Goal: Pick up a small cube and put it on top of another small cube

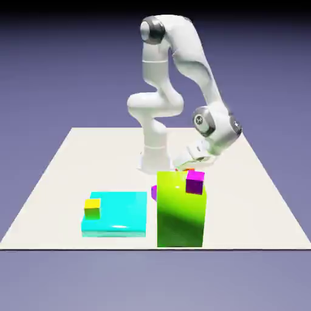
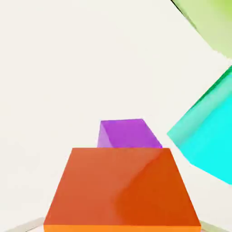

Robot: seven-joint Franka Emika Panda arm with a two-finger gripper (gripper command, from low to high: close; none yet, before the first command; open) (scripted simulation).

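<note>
The small red-orange cube (image 2: 122, 186) fills the lower part of the hand view, with a grey fingertip (image 2: 27, 225) showing at each bottom corner beside it. My gripper (image 1: 187, 166) is shut on this cube, low behind the tall green block, where only a red sliver (image 1: 189, 170) shows. The other small cube, yellow with olive sides (image 1: 92, 208), sits on the left edge of the cyan slab (image 1: 121, 215), far to the exterior view's left of the gripper.
A tall lime-green block (image 1: 179, 209) stands right in front of the gripper, with a magenta cube (image 1: 195, 181) at its top right. Another magenta cube (image 2: 127, 133) lies on the table just beyond the held cube. The cyan slab (image 2: 208, 131) is close by.
</note>
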